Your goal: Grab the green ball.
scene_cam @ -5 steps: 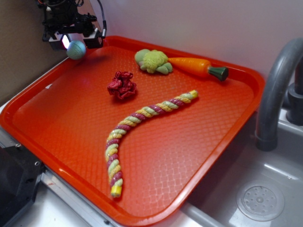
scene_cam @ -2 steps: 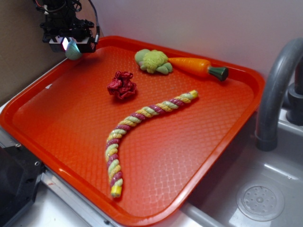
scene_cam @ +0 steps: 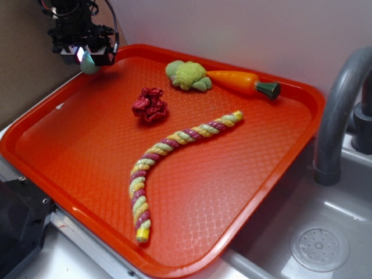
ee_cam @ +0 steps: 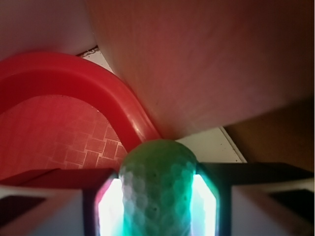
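The green ball (ee_cam: 157, 189) sits between the closing gripper (scene_cam: 87, 56) jaws, at the red tray's (scene_cam: 302, 104) ten o'clock corner. The grab looks unfinished; closing the grip and lifting remain.

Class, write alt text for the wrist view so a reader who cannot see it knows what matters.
The green ball fills the lower centre, in the closing gripper with a glowing pad on each side. Behind it curves the rim of the red tray, with a pinkish wall above.
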